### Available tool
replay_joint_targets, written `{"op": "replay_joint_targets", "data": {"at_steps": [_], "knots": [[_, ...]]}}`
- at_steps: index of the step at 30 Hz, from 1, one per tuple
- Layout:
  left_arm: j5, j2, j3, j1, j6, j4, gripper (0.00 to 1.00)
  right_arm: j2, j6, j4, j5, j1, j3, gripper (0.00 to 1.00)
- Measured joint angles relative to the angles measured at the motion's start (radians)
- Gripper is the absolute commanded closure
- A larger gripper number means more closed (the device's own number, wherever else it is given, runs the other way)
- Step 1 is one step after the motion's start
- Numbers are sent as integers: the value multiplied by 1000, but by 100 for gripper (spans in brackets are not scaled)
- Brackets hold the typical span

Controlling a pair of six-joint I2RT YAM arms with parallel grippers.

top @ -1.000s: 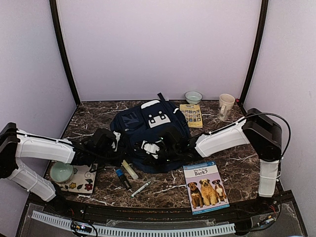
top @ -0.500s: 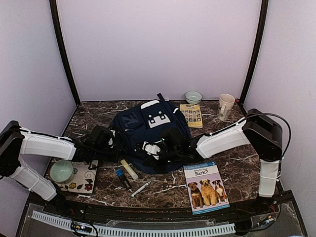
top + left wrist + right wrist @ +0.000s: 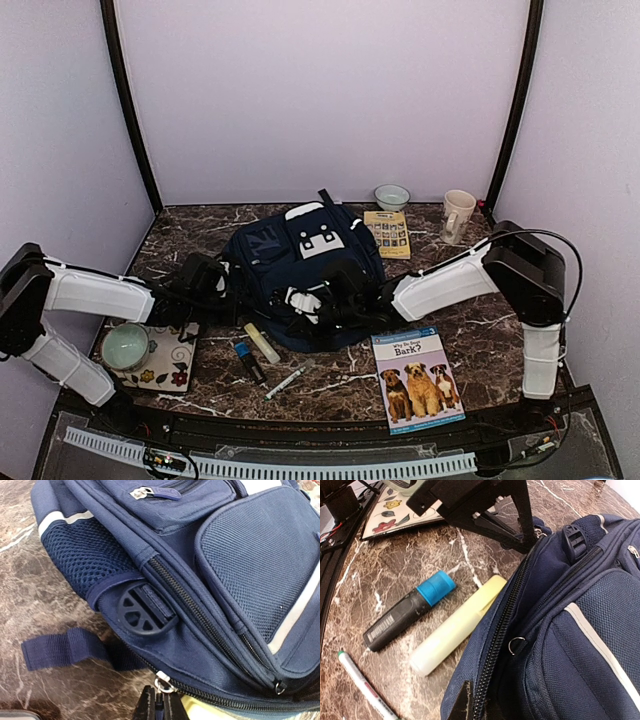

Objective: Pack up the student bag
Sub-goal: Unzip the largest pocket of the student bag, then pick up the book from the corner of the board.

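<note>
On the table, student bag lies lengthwise front-to-back, handle rearward — left gripper and right gripper pinch its zipper edge.

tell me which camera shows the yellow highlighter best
Right wrist: the highlighter lies close and nearly whole beside the bag. The top view shows it small; the left wrist catches only a pale yellow sliver at the bag's edge.

Left gripper drew leftward at student bag side; right gripper crept slightly left.
</note>
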Motion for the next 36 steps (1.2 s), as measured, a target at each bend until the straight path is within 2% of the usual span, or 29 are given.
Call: {"op": "replay_joint_targets", "data": {"at_steps": [3, 6, 8, 12, 14, 18, 22, 23, 25, 29, 33, 36], "knots": [[5, 3, -8, 28, 9, 23, 100, 33, 9, 5, -13, -2, 39, 97], [18, 5, -18, 58, 17, 47, 99, 65, 16, 13, -29, -4, 74, 76], [25, 5, -22, 64, 22, 57, 92, 65, 13, 14, -43, -6, 76, 69], [38, 1, -50, 71, 36, 90, 65, 43, 19, 21, -37, -6, 50, 47], [38, -14, -70, 76, 38, 103, 55, 14, 23, 16, -11, -10, 21, 41], [37, -53, -77, 77, 39, 108, 35, -68, 41, -4, 57, -17, -29, 36], [26, -118, -77, 78, 34, 108, 31, -176, 75, 29, 145, -24, -90, 34], [23, -138, -77, 78, 34, 107, 24, -201, 86, 44, 169, -27, -110, 34], [3, -185, -77, 77, 37, 101, 4, -254, 119, 86, 235, -38, -163, 34], [-37, -274, -79, 79, 18, 83, 2, -322, 183, 148, 380, -56, -262, 31], [-20, -336, -79, 82, 16, 79, 11, -380, 257, 142, 551, -63, -337, 31], [34, -348, -79, 81, 22, 78, 14, -426, 325, 90, 634, -63, -346, 31]]}}
